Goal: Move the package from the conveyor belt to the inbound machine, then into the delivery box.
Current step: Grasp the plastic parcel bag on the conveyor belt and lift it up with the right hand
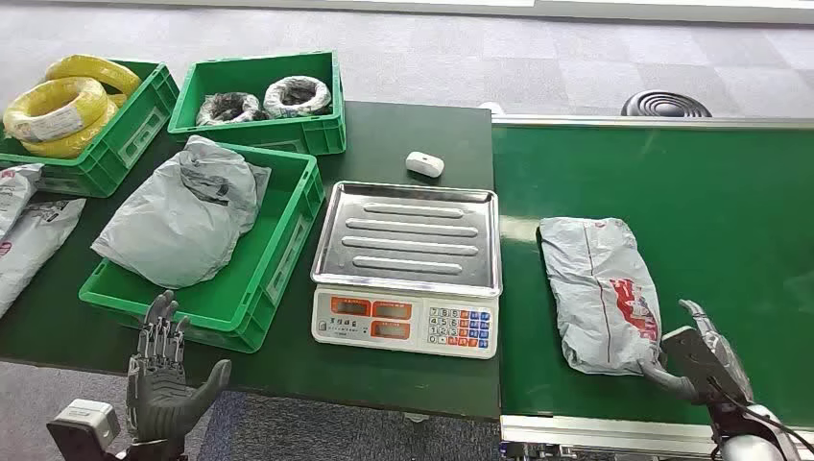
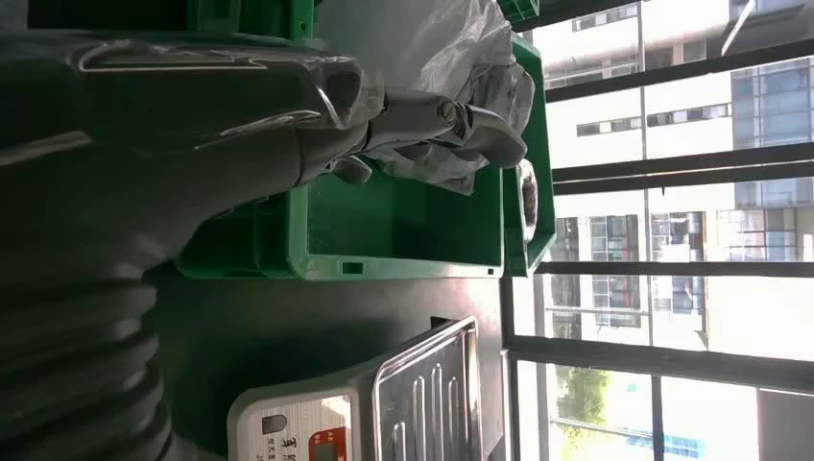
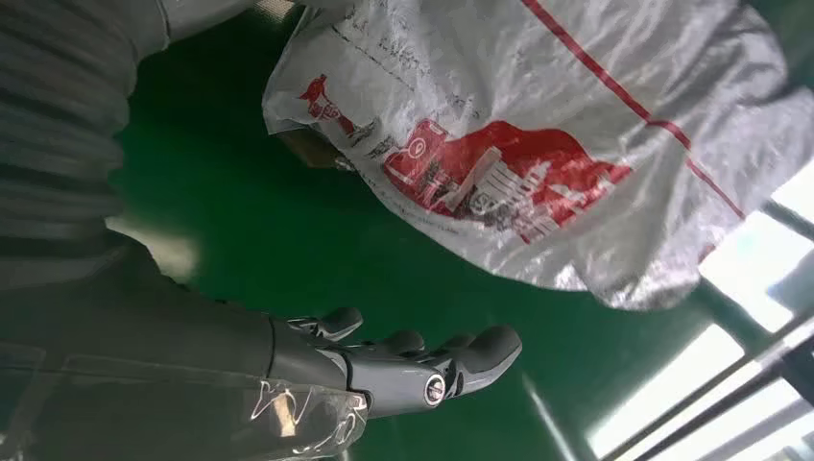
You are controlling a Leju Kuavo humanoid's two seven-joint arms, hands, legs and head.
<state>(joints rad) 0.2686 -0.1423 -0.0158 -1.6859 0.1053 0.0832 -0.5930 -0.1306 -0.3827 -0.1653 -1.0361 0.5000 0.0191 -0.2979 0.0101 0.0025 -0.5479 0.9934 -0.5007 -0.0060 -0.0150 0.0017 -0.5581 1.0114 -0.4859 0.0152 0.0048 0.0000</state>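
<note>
- At the far left, two grey mailers (image 1: 24, 226) lie on the dark table (image 1: 422, 130) beside a green crate of yellow cable coils (image 1: 62, 106); we take these as bystanders to the job.
- Next comes the delivery box (image 1: 278, 259), a green crate that already carries one grey bagged parcel (image 1: 182, 211). A second green crate behind it holds wrapped dark coils (image 1: 264, 101).
- Our left hand (image 1: 163, 384) hovers at the near edge of the table, just in front of the delivery box, fingers spread and pointing up, gripping nothing. In the left wrist view its fingers (image 2: 451, 130) show in front of the box and the bag inside.
- In the middle stands the inbound machine (image 1: 408, 264), a scale with a bare steel pan and a keypad front. A small white device (image 1: 424, 164) sits behind it.
- To the right, the package (image 1: 600, 288) lies flat on the green conveyor belt (image 1: 730, 211), well apart from the scale.
- Our right hand (image 1: 706, 360) is moving at the package's near right corner, fingers extended and apart; in the right wrist view the fingers (image 3: 432, 360) lie beside the bag, not around it.
- We judge the task barely started: grasp, weighing and boxing all remain.
</note>
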